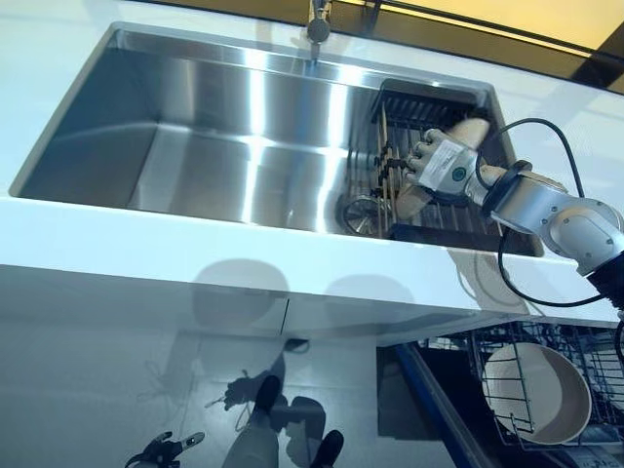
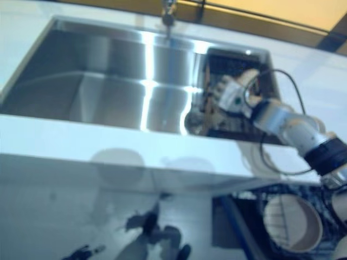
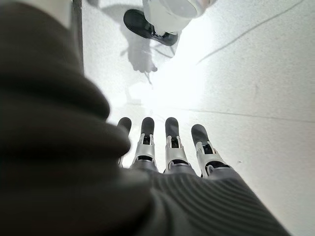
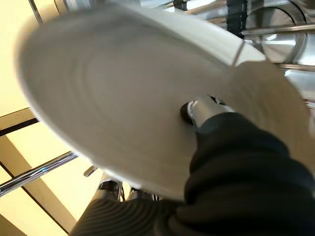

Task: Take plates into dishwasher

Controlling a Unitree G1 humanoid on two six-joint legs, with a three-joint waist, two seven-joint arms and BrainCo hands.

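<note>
Stainless sink (image 1: pixel 195 127) holds a drying rack (image 1: pixel 419 107) at 3 o'clock, where the right hand (image 1: pixel 444 166) grips a plate (image 4: pixel 123 93). One plate stands in the dishwasher rack (image 1: pixel 595 429) at 5 o'clock; transfer remains. Left hand (image 3: pixel 167 147) hangs relaxed, empty.

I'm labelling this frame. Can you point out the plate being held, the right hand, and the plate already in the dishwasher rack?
held plate (image 4: pixel 123 93): right wrist view, its broad face.
right hand (image 1: pixel 441 168): left eye view, back of hand.
racked plate (image 1: pixel 534 395): left eye view, its centre.
</note>
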